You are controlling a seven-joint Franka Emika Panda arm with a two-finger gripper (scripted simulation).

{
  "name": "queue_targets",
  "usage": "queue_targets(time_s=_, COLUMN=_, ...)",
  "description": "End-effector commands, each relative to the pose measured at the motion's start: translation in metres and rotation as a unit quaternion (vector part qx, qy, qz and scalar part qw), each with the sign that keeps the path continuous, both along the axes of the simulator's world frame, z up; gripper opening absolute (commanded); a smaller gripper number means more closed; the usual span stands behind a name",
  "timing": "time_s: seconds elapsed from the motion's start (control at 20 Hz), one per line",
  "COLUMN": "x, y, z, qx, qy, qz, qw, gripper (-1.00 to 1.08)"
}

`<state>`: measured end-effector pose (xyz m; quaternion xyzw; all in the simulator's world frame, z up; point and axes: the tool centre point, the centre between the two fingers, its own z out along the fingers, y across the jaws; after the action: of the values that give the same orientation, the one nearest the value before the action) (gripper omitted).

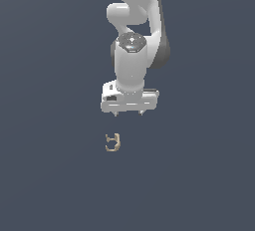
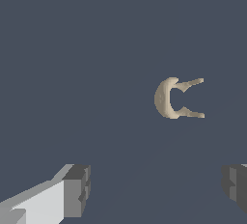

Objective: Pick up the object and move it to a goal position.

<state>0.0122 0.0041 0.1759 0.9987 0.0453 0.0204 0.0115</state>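
A white Panda arm holds its gripper above a flat dark grey surface, jaws spread wide and clasping nothing. The object, a tiny tan piece with curved, claw-like loops, lies on the surface clear of the fingertips, untouched, slightly toward the exterior view's left of the claw's centre. In the wrist view it sits ahead of the two grey fingertips, outside the gap between them.

The object is pale tan, shaded darker beige along its curved back. The arm above it is glossy white with dark grey panels and a speckled grey cap. Its fingers are grey. The tabletop is plain slate blue.
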Motion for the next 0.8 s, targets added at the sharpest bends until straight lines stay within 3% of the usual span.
queue_targets(time_s=0.0, x=0.006, y=-0.005, z=-0.006, qx=0.001, qy=0.002, qz=0.0, qw=1.0, gripper=1.0)
queue_targets(time_s=0.75, x=0.054, y=-0.058, z=-0.071, qx=0.009, qy=0.018, qz=0.002, qw=0.9998, gripper=1.0)
